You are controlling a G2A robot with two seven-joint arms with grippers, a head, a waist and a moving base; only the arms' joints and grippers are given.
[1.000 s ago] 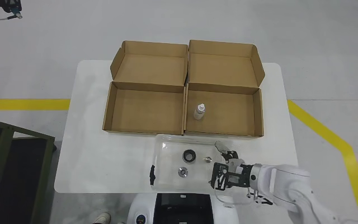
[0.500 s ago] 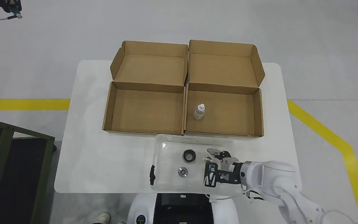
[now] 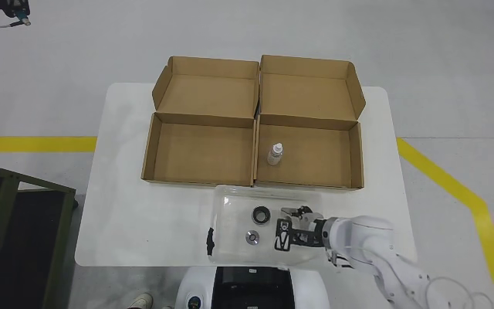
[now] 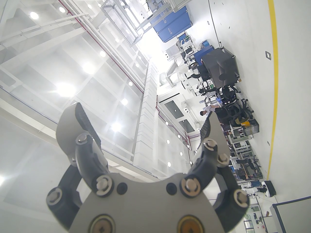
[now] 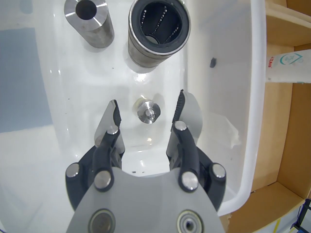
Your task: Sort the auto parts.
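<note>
R end effector spread, straddling small steel stud upright inside plastic bin. Prob. dense, stiff, slick; pinch round sides, low. L end effector spread, empty.

Right wrist view: you see the small metal stud end-on between the spread jaws of the right gripper, so its length and lower end are hidden from you. The white bottle is cut off by the picture's edge, and only part of its body shows. Top view: the black object near the bench's front edge, just beside the tray's left wall, is too small for you to identify.
</note>
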